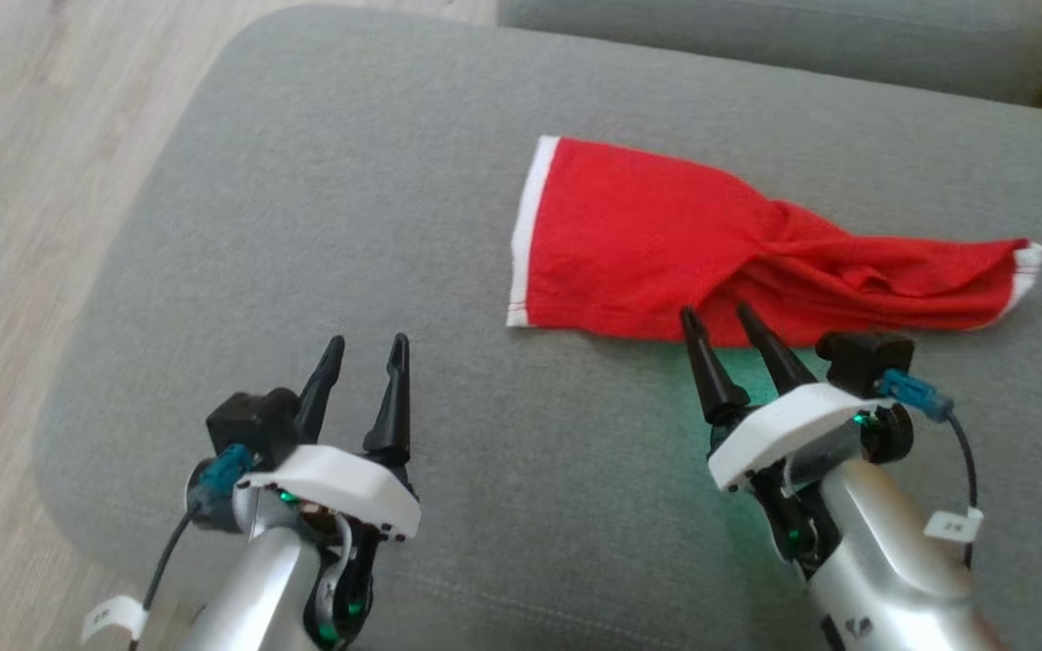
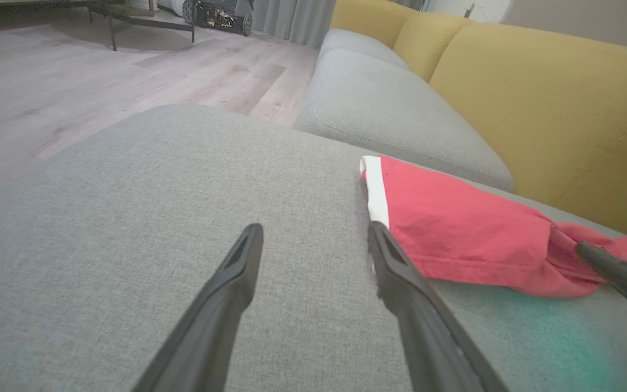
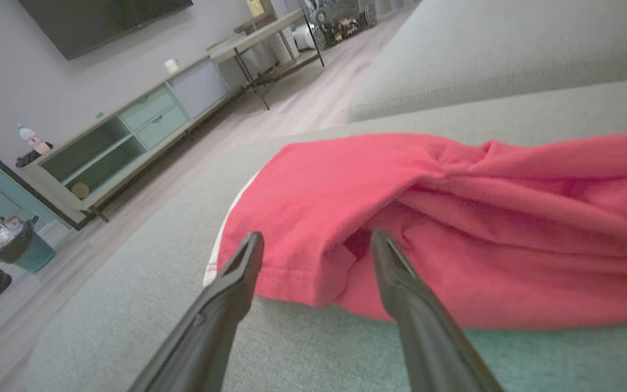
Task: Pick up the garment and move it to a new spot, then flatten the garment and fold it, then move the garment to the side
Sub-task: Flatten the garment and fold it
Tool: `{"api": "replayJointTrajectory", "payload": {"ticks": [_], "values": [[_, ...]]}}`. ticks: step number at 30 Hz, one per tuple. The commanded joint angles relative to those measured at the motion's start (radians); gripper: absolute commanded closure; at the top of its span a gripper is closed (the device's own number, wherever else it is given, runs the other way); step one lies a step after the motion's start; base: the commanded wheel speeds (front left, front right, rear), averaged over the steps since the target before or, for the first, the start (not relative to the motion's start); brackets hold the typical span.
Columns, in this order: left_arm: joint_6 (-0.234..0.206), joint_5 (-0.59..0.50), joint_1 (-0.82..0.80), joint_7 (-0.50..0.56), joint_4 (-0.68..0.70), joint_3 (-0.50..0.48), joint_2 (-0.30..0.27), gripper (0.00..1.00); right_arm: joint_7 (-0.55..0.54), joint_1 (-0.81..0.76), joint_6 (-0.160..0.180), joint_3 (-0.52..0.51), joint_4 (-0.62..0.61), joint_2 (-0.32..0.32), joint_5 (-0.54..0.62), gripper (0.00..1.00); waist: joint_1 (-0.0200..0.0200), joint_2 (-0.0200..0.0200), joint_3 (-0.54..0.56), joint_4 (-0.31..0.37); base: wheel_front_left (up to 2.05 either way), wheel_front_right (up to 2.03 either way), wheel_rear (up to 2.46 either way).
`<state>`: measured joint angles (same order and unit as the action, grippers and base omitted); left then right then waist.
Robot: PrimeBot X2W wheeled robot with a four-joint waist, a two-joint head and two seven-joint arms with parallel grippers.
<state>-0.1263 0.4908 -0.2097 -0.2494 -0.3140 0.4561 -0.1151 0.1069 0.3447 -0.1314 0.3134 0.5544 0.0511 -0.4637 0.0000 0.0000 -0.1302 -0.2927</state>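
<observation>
The garment [image 1: 666,244] is red with white trim at both ends. It lies on the grey sofa cushion [image 1: 322,181], flat at its left end and twisted into folds toward the right. My right gripper [image 1: 716,312] stands open at the garment's near edge, its tips just over the hem [image 3: 313,272]. My left gripper [image 1: 367,342] is open over bare cushion, well to the left of the garment [image 2: 455,228]. In the left wrist view my left gripper [image 2: 313,231] points past the white-trimmed end, and a finger of the right gripper [image 2: 618,272] shows at the right edge.
A second grey cushion [image 2: 389,109] and a yellow backrest [image 2: 553,109] lie beyond the garment. Wooden floor [image 1: 23,163] drops off past the cushion's left edge. A low cabinet [image 3: 128,141] and a table frame stand across the room.
</observation>
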Motion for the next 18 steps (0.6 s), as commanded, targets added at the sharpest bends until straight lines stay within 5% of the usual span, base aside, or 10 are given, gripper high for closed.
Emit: {"api": "replayJointTrajectory", "payload": {"ticks": [1, 8, 9, 10, 11, 18], "values": [[0.012, -0.017, -0.052, -0.012, 0.019, -0.052, 0.01, 0.0, 0.017, 0.064, 0.001, 0.026, 0.025, -0.001, -0.024, 0.0, 0.0, 0.0, -0.023, -0.034, 0.0, 0.0, 0.0], [0.036, -0.046, -0.046, -0.012, 0.0, -0.084, 0.035, 0.0, 0.034, 0.122, 0.001, 0.065, 0.115, -0.001, -0.088, 0.0, 0.0, 0.0, -0.032, -0.058, 0.0, 0.0, 0.0], [0.039, -0.051, -0.044, -0.012, -0.003, -0.089, 0.037, 0.0, 0.035, 0.129, 0.001, 0.073, 0.124, -0.001, -0.1, 0.23, 0.0, 0.0, -0.033, -0.059, 0.0, 0.0, 0.0], [0.042, -0.055, -0.042, -0.012, -0.005, -0.094, 0.04, 0.0, 0.037, 0.135, 0.001, 0.08, 0.133, -0.001, -0.11, 0.88, 0.0, 0.0, -0.033, -0.06, 0.0, 0.0, 0.0], [0.045, -0.059, -0.04, -0.012, -0.008, -0.098, 0.043, 0.0, 0.037, 0.141, 0.001, 0.088, 0.142, -0.001, -0.118, 1.0, 0.0, 0.0, -0.033, -0.059, 0.0, 0.0, 0.0], [0.057, -0.078, -0.024, -0.012, -0.022, -0.137, 0.053, 0.0, 0.048, 0.14, 0.001, 0.145, 0.141, 0.026, -0.165, 1.0, 0.0, 0.0, -0.004, -0.016, 0.0, 0.0, 0.0]]}}
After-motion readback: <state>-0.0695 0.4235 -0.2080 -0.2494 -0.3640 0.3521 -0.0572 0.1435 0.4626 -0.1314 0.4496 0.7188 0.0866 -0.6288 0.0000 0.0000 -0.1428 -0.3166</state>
